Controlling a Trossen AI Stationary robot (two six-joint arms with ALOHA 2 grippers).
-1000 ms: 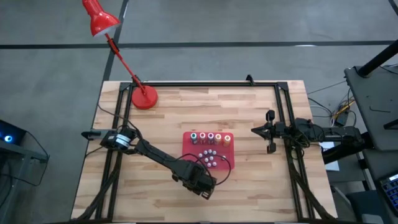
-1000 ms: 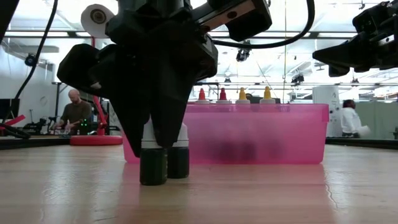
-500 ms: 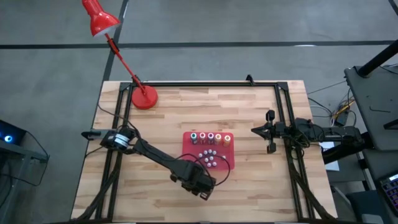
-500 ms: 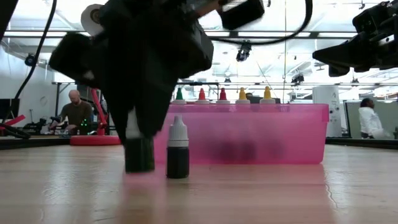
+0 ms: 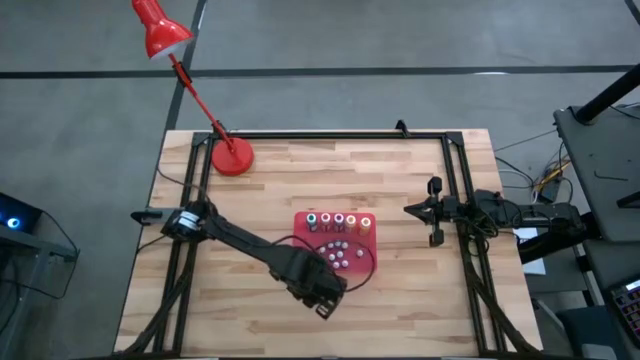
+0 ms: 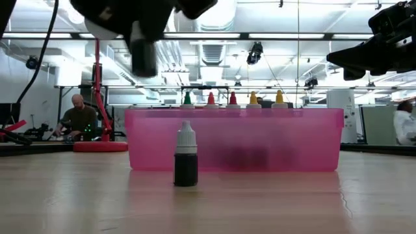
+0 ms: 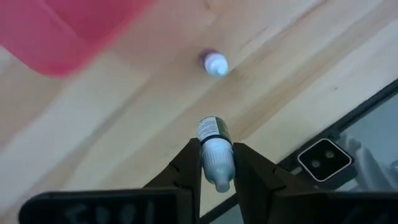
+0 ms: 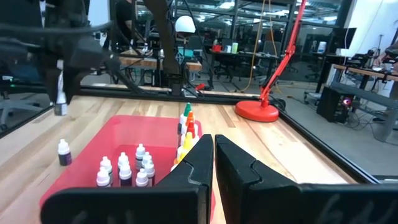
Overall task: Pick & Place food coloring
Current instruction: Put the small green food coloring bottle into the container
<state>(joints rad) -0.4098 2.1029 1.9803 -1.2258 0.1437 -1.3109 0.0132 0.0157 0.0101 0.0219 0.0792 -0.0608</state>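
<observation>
My left gripper (image 7: 216, 163) is shut on a small dark food coloring bottle (image 7: 211, 130) with a white cap. It holds the bottle high over the near part of the table (image 6: 144, 60), near the red tray (image 5: 300, 235). A second dark bottle (image 6: 185, 156) stands upright on its base on the wood in front of the tray, and also shows in the left wrist view (image 7: 216, 63). A row of coloured bottles (image 5: 338, 220) stands along the tray's far side. Several small white-capped bottles (image 8: 124, 169) stand in its middle. My right gripper (image 8: 208, 163) is shut and empty at the table's right. My left gripper pinches the bottle's white cap end (image 7: 217, 155) between its two fingers, coming from above and pointing down. The dark body (image 7: 210, 128) sticks out below the fingertips. The bottle hangs about upright, lifted well clear of the table.
A red desk lamp's base (image 5: 232, 157) stands at the far left of the table. Black frame rails (image 5: 455, 200) run along the table's sides. People show in the room beyond the table.
My left gripper has risen from the table with one dark bottle, first shifting slightly sideways away from the other bottle. The held bottle is now lifted well clear. The second bottle has stayed standing in front of the tray.
</observation>
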